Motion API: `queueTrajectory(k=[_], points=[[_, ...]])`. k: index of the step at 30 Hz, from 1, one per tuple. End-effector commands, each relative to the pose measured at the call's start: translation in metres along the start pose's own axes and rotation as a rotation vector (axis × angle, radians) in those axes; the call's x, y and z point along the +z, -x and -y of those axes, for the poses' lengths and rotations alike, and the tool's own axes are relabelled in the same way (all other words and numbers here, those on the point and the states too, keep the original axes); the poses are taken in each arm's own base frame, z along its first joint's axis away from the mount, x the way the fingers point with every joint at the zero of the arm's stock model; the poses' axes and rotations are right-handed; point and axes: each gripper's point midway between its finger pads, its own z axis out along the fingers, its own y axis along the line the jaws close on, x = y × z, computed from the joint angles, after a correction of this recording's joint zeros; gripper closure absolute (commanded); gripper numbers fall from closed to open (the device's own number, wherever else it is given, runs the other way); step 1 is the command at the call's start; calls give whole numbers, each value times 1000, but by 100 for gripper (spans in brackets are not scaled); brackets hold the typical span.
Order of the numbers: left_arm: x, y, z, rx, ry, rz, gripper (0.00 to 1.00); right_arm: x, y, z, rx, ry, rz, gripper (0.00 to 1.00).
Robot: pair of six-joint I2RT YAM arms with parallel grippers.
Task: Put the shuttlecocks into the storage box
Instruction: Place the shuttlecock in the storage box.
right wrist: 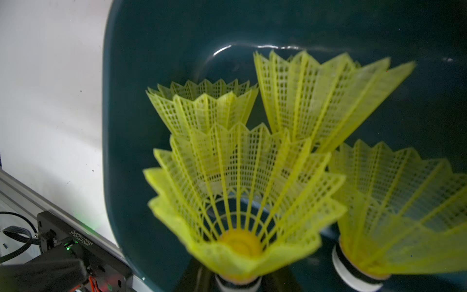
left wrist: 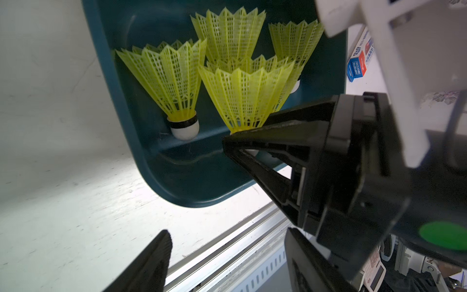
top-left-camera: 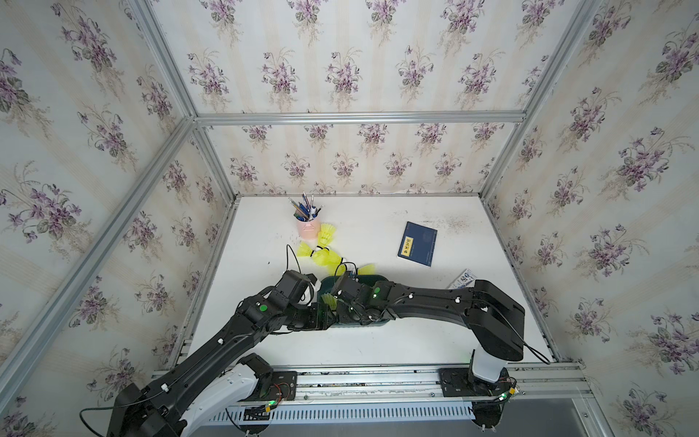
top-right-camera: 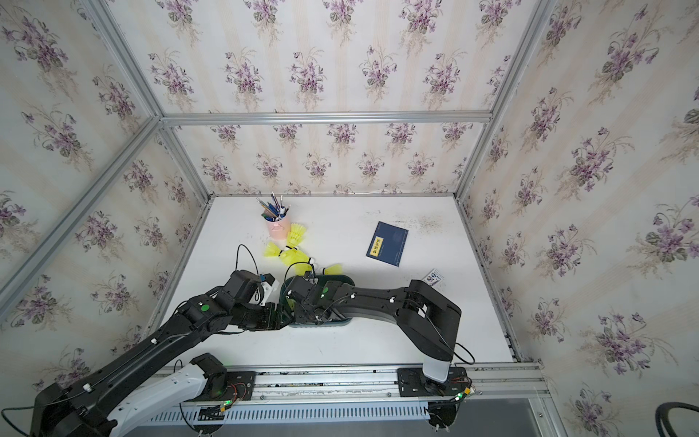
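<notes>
Left wrist view gives the clearest look at the right hand (left wrist: 240,146). Its black fingers (left wrist: 278,131) are closed narrowly on the white-tipped base of a gripped shuttlecock (left wrist: 246,96). The yellow-green skirt flares away from the hand, over the inside of the storage box (left wrist: 182,184). I cannot tell whether the tip touches the box floor. Three more shuttlecocks (left wrist: 166,83) lie in the box beside and behind it, skirts overlapping.

The left hand (left wrist: 227,237) stands wide open with nothing between its fingers. It is just outside the box's near-left corner, over the bare surface (left wrist: 63,202).

In both top views the box sits left of the middle of the surface, largely covered by the right arm. Several loose shuttlecocks (top-left-camera: 328,257) lie just past its far edge, trailing far-left to a pink pen cup (top-left-camera: 308,228). A navy book (top-left-camera: 417,244) lies far-right, well apart.
</notes>
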Motion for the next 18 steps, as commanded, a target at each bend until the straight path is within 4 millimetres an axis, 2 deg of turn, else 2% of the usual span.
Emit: queueTrajectory(k=[1,9,18], points=[[-2,2,-3,-11,17,19,26,-2,-1,3,-4,-16,-5,67],[-3,4,-2,-19,12,33,26,-5,-1,3,-5,-18,-6,57],[-4,4,-1,-17,11,36,26,-13,1,1,-5,-11,5,57]])
